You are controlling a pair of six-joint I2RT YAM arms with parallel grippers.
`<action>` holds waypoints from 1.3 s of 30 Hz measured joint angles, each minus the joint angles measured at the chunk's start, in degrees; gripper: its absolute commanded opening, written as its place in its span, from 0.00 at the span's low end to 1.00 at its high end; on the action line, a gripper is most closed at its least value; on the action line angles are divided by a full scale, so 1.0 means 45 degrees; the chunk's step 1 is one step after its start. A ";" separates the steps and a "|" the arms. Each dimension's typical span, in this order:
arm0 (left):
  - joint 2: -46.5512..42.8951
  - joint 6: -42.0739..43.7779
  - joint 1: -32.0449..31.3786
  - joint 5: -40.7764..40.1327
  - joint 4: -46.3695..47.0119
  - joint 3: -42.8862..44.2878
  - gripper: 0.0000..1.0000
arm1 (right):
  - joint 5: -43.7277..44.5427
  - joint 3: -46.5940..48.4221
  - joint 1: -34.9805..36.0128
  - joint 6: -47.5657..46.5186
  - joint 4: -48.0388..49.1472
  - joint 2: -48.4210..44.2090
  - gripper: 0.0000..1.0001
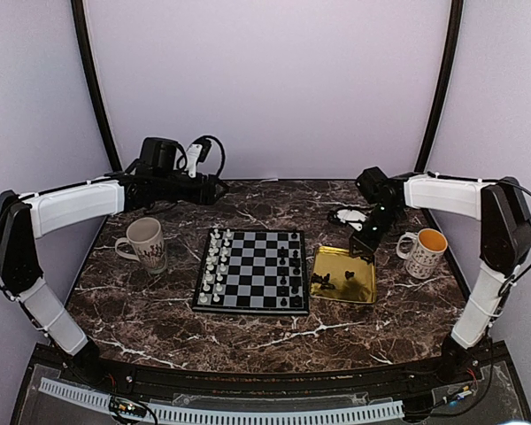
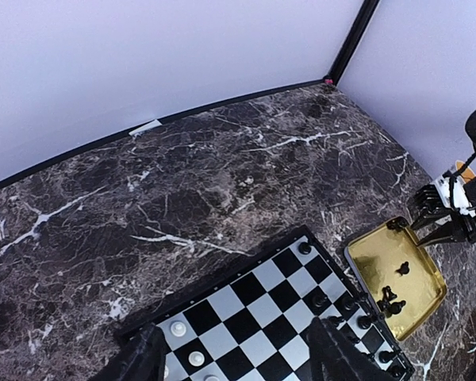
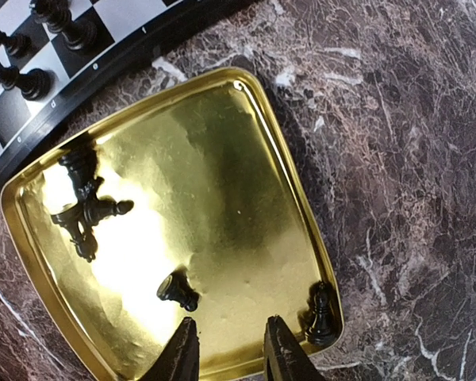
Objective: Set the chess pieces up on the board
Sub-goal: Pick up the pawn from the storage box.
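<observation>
Several black chess pieces lie in the gold tray just right of the board, whose pale ranks look complete and whose black side is only partly filled. Over the tray's far edge the right gripper hovers, jaws slightly apart and empty. The left gripper hangs wide apart above the board's far side, holding nothing.

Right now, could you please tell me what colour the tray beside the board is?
Shiny gold; the tray shows best in the right wrist view.
</observation>
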 measured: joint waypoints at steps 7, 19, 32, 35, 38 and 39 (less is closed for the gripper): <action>0.0457 0.1302 -0.1666 0.0073 -0.0301 0.0243 0.61 | -0.0413 -0.0661 -0.0758 0.0058 0.0219 -0.0612 0.31; 0.4299 0.2667 -0.5134 0.0204 -0.1141 0.3424 0.59 | -0.2769 -0.3079 -0.3347 0.1234 0.2268 -0.3716 0.35; 0.9447 0.3337 -0.6465 -0.0447 -0.1885 0.8665 0.60 | -0.3007 -0.3730 -0.3356 0.1826 0.3444 -0.4930 0.37; 1.0282 0.3347 -0.6547 -0.0481 -0.1982 0.9418 0.60 | -0.2982 -0.3832 -0.3415 0.1831 0.3473 -0.4940 0.37; 1.0919 0.3332 -0.6572 -0.0539 -0.1991 1.0064 0.60 | -0.2963 -0.3871 -0.3434 0.1831 0.3502 -0.4940 0.37; 1.1118 0.3317 -0.6577 -0.0563 -0.1982 1.0282 0.59 | -0.2958 -0.3876 -0.3434 0.1831 0.3517 -0.4940 0.37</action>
